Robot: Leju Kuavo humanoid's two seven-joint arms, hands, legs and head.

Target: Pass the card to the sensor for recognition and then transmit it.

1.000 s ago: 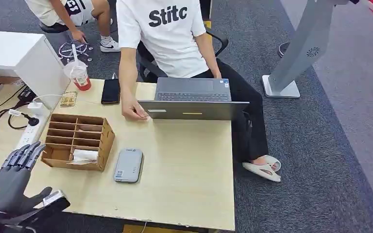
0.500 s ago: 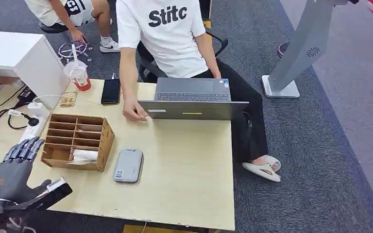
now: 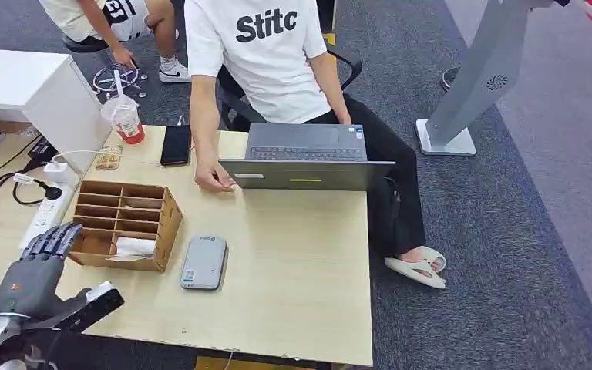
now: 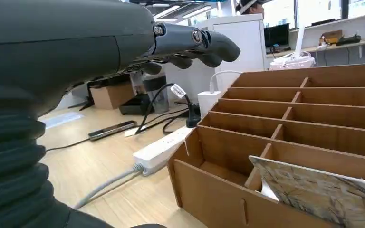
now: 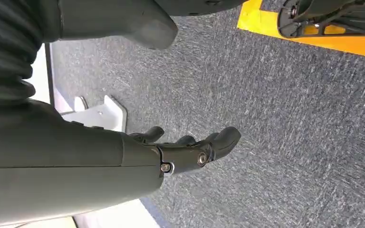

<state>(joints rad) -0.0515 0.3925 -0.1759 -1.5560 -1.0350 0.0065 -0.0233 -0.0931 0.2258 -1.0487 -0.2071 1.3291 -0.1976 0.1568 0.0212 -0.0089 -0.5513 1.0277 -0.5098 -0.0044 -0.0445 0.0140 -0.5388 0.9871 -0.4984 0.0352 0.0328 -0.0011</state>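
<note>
Since half a second ago, left hand [image 3: 35, 266] moves nearer the wooden organizer [image 3: 123, 223]; power strip [image 3: 46, 216] lies beside; fingers spread, holding nothing; card [image 3: 132, 247] rests in the organizer's front slot; right hand [image 5: 185, 149] hangs empty.

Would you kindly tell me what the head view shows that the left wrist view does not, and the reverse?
Head view alone: the flat grey card reader, the open grey laptop and the black phone. Left wrist view alone: a thin dark device lying on the table beyond the power strip. Both show: the left robot hand, fingers spread and holding nothing, the brown slotted wooden organiser and the white power strip.
</note>
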